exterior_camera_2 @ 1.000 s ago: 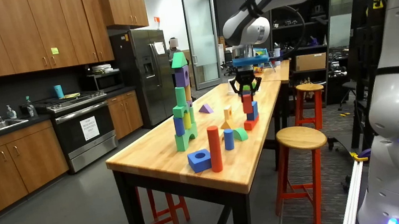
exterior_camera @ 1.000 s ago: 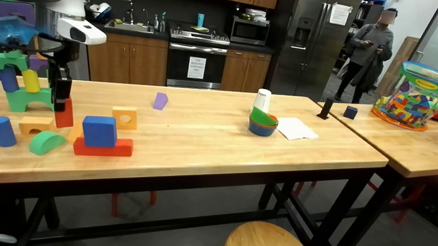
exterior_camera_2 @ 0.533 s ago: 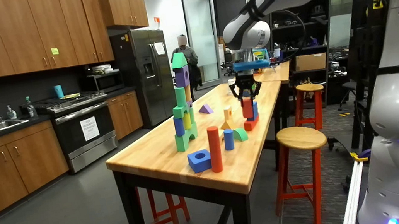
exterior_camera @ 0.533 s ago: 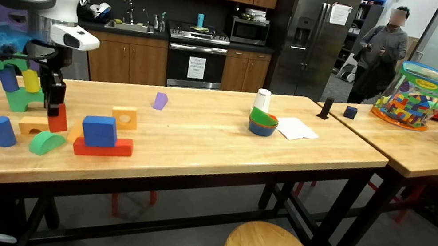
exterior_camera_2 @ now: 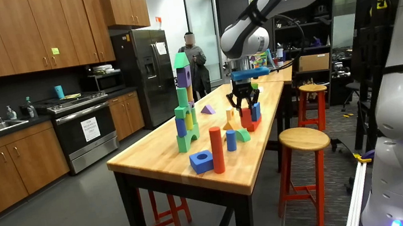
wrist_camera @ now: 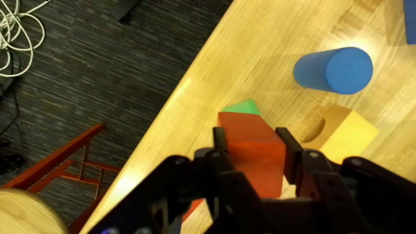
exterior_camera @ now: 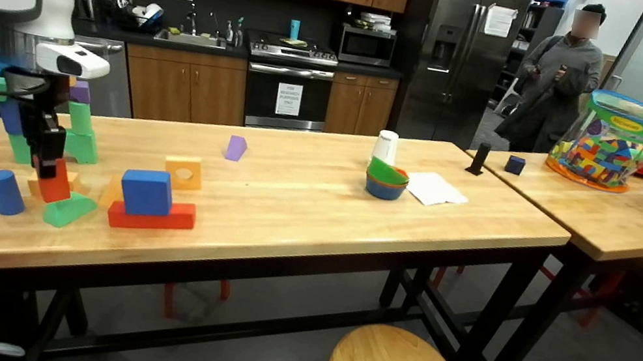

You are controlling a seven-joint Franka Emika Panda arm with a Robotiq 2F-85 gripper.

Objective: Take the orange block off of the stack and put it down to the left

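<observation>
The orange block (wrist_camera: 255, 149) is pinched by the gripper (wrist_camera: 252, 139) near a worktop edge (wrist_camera: 190, 89); if lowered onto the green half-round (exterior_camera: 66, 213), it could be tipped.

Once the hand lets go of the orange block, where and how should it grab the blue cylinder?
Best guess: pinch the blue cylinder near its top, coming straight down. It stands upright, so the curved wall offers opposite sides to close on, and its round top shows fully in the wrist view. The yellow arch lies near, so I'd keep the hand clear of it.
</observation>
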